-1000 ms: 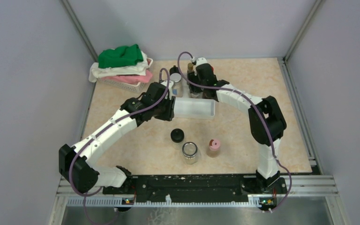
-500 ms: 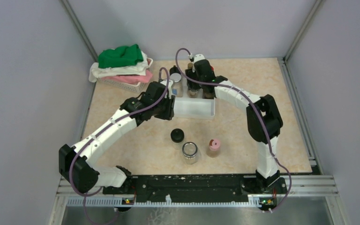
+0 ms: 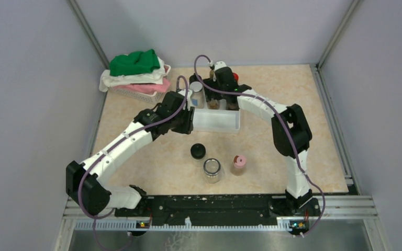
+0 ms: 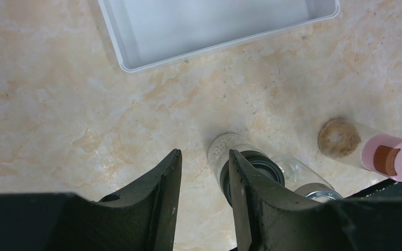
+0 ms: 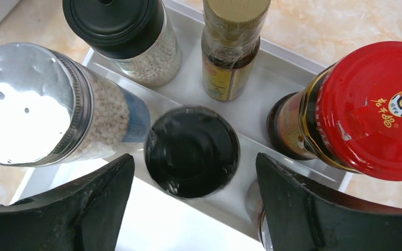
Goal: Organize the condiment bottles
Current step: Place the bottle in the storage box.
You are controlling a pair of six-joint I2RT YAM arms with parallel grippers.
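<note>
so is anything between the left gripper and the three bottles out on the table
Nothing visible: only bare tabletop lies between the left gripper and the black-capped jar, silver-lidded jar and pink-capped bottle.

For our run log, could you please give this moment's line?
right fingers open, flanking black-capped glass jar in white plastic tray | left fingers apart, empty

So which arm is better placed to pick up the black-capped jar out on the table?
Left. The left gripper is empty and closest, with the black-capped jar showing right by its fingertips. The right gripper is open over a stored jar at the back of the tray.
</note>
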